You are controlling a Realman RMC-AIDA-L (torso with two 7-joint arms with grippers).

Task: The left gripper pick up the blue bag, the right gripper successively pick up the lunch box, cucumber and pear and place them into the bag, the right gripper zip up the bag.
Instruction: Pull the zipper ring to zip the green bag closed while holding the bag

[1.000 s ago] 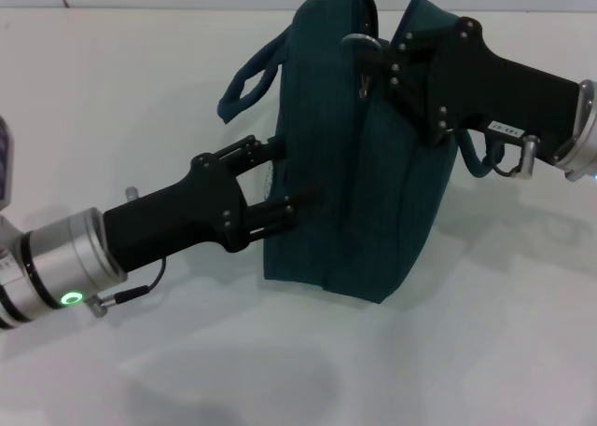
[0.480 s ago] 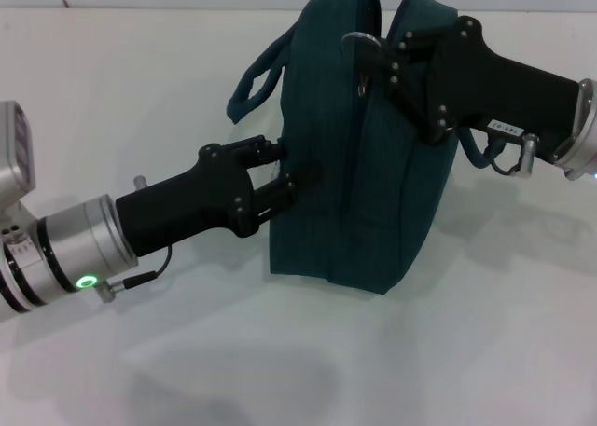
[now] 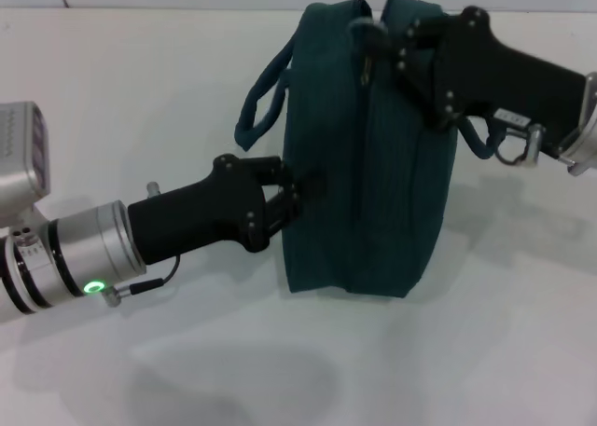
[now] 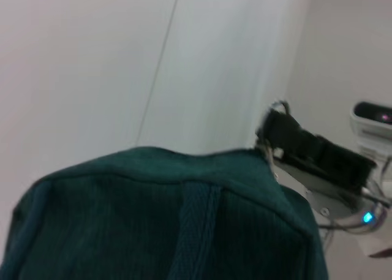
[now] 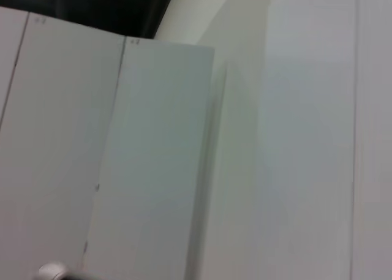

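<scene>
The blue bag [image 3: 373, 165] stands upright between my two grippers, and its closure seam runs down the side facing me. My left gripper [image 3: 300, 191] reaches in from the left and is closing on the fabric of the bag's left face, below a loose handle loop [image 3: 264, 95]. My right gripper [image 3: 375, 40] comes in from the right at the bag's top edge, shut on the zipper pull [image 3: 362, 23]. The left wrist view shows the bag's top and a handle strap [image 4: 196, 231] close up. The lunch box, cucumber and pear are out of view.
A white table [image 3: 140, 72] lies all around the bag. The second handle loop [image 3: 478, 146] hangs behind the right gripper's body. A white wall with panel seams [image 5: 122, 157] fills the right wrist view.
The bag has shifted right and turned more upright. My left gripper followed it, its wrist rolling. My right gripper stayed nearly in place at the bag's top with the zipper pull.
</scene>
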